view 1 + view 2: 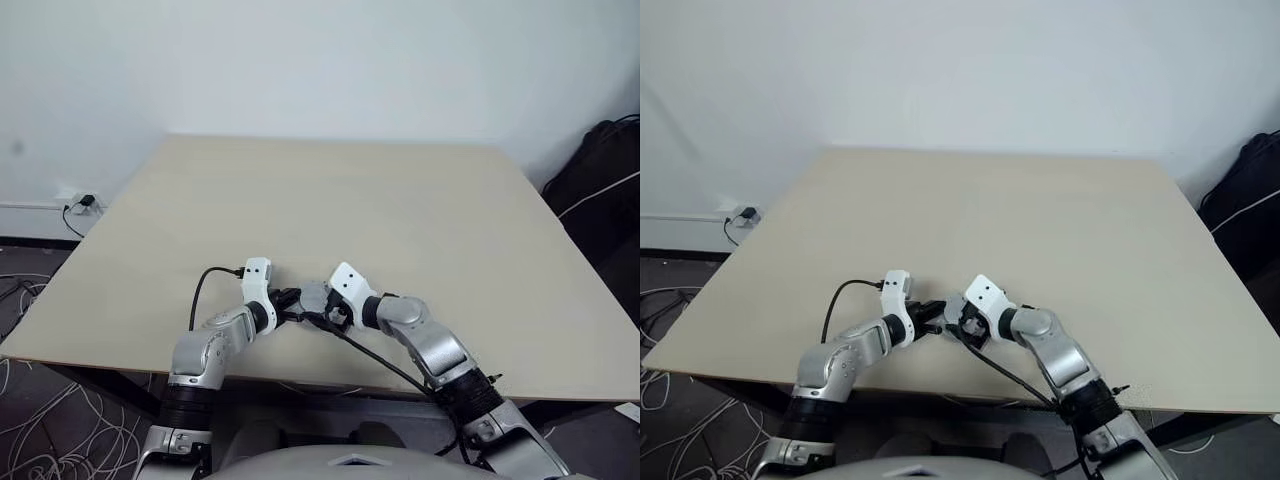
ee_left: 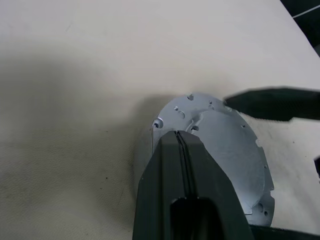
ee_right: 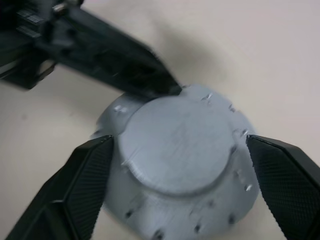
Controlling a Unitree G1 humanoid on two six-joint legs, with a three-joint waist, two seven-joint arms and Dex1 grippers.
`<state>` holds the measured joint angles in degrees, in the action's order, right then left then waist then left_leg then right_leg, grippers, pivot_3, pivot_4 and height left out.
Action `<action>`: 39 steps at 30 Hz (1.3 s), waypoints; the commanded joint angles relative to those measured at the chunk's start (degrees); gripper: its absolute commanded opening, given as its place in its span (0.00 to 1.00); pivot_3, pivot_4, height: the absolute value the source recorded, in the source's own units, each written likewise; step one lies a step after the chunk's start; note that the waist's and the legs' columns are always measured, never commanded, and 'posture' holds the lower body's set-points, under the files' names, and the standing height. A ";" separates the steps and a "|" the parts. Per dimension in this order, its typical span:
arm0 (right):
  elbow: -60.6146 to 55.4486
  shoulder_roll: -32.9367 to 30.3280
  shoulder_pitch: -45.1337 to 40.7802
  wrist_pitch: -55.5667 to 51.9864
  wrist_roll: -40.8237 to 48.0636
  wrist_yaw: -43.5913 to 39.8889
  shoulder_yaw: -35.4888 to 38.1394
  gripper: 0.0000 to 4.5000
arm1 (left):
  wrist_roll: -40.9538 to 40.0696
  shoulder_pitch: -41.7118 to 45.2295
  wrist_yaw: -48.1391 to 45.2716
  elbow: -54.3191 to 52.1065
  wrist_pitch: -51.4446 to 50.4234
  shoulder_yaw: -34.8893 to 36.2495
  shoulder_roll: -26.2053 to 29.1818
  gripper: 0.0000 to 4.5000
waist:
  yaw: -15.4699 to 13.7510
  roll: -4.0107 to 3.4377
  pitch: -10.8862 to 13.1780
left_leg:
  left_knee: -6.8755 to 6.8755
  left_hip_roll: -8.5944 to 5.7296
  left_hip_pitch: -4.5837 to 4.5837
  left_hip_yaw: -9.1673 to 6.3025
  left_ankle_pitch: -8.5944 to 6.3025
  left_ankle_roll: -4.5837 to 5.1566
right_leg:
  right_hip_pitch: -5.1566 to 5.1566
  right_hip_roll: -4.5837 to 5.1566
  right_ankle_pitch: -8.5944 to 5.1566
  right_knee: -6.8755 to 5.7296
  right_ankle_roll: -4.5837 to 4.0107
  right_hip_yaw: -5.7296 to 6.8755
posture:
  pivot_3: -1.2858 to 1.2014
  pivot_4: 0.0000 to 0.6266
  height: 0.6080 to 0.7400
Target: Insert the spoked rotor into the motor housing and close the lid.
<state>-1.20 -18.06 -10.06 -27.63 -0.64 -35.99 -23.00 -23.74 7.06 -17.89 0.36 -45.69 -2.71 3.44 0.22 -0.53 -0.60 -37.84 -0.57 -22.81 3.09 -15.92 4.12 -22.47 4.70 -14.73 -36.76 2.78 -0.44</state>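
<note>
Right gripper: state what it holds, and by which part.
Nothing is held. The right gripper is open, its fingers standing either side of the lid without closing on it. The shut left gripper touches the lid's rim.

The left gripper hides part of the lid; the picture's edge crops its rim.

Beige table, white wall, cabled floor.

no readable text, labels, brands, numbers or signs on anything in view
</note>
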 commanded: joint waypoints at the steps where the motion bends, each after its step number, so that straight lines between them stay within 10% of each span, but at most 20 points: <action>1: -6.81 -2.52 4.25 -5.06 -0.93 1.40 0.90 0.99 | -1.02 -1.79 -0.14 -1.23 -0.52 0.45 -0.78 0.00 | -0.11 0.01 0.00 | 0.00 0.00 -0.01 0.00 0.00 0.00 | -0.01 0.00 0.00 0.02 0.00 0.00 | 0.52 0.00 1.00; 15: -27.34 -1.97 19.88 -14.71 7.07 7.86 13.69 0.99 | -2.06 -4.37 -2.22 -4.90 -0.89 -0.51 -0.49 0.00 | -1.12 0.42 0.49 | 0.02 0.01 -0.25 -0.01 -0.01 0.01 | -0.24 0.00 -0.02 0.03 -0.02 0.03 | 0.52 0.00 1.00; 26: -19.44 19.30 12.99 -29.11 18.91 21.07 27.23 0.99 | -1.75 -3.36 -3.17 -4.18 -0.96 -0.79 0.44 0.00 | -1.05 0.36 0.49 | -0.01 0.00 -0.66 0.00 0.01 -0.01 | -0.63 -0.01 0.00 0.01 0.00 0.03 | 0.52 0.00 1.00; 39: -5.61 22.79 4.41 -34.77 25.60 21.14 29.03 0.99 | -1.94 -3.47 -2.83 -4.86 -1.03 0.38 0.75 0.00 | -0.63 0.19 0.42 | -0.01 -0.03 -0.81 0.00 0.06 -0.09 | -0.85 -0.03 0.00 -0.10 0.00 0.02 | 0.52 0.00 1.00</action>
<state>-7.78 4.04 -4.73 -60.46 23.03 -14.59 5.39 -25.41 3.51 -21.02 -3.88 -46.04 -2.05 4.25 -0.41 -0.34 -0.17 -37.85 -0.61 -23.62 3.09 -15.86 4.04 -23.32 4.67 -14.72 -36.85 2.78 -0.42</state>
